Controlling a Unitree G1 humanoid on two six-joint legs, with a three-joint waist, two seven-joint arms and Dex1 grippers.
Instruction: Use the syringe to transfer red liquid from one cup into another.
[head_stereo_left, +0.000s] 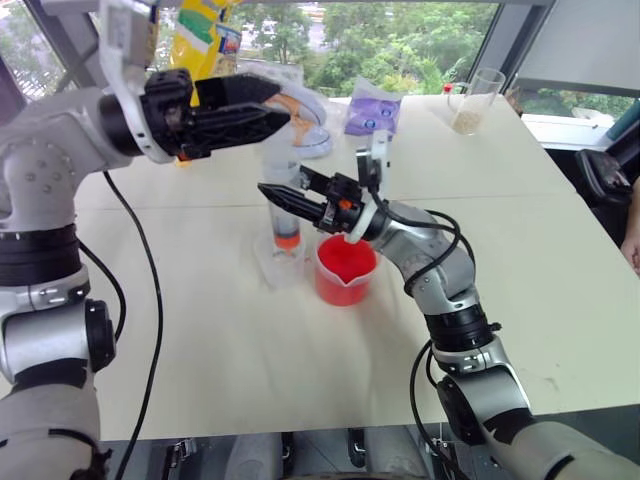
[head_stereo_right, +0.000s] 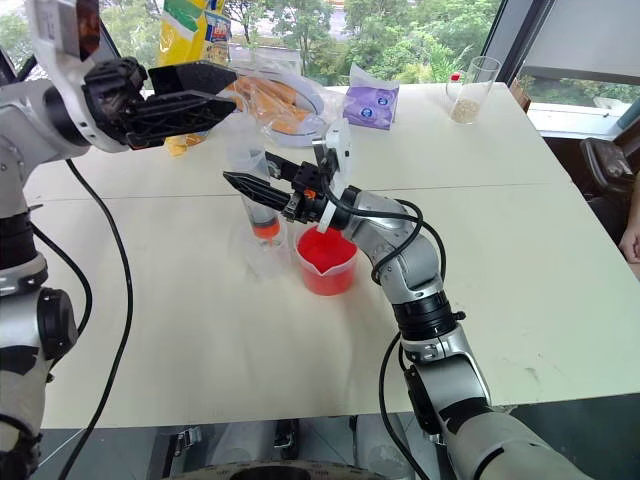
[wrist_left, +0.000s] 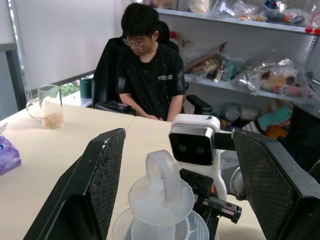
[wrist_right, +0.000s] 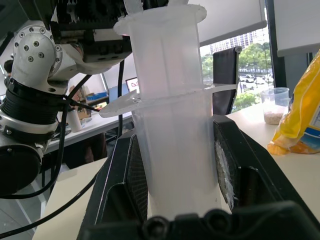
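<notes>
the syringe (head_stereo_left: 286, 215) is held upright above the white table (head_stereo_left: 560, 250), just beside the red cup (head_stereo_left: 345, 270), on the side toward the robot's left. its short orange tip points down into the clear cup (head_stereo_left: 284, 255), which sits touching or nearly touching the red cup, and a band of red liquid (head_stereo_left: 287, 240) shows low in the barrel. the red cup holds bright red liquid up near its rim, its spout turned toward the robot. the right gripper (head_stereo_left: 275, 195) reaches across above the red cup and is clenched on the syringe barrel, one black finger on each side of it, as the right wrist view shows close up. the left gripper (head_stereo_left: 283, 108) hovers above and a little behind the syringe's top, its fingers (wrist_left: 97, 185) spread wide on either side of the plunger's ring handle (wrist_left: 162, 175) without touching it, grasping nothing. beyond the red cup, toward the far edge of the table, lie a purple packet (head_stereo_left: 372, 105), a yellow bag (head_stereo_left: 200, 35) and a clear dish (head_stereo_left: 305, 120) of orange food. farther off at the far right corner stands a glass (head_stereo_left: 472, 100) with beige grains in the bottom. a person (wrist_left: 147, 70) in a black shirt sits at the table's right side.
</notes>
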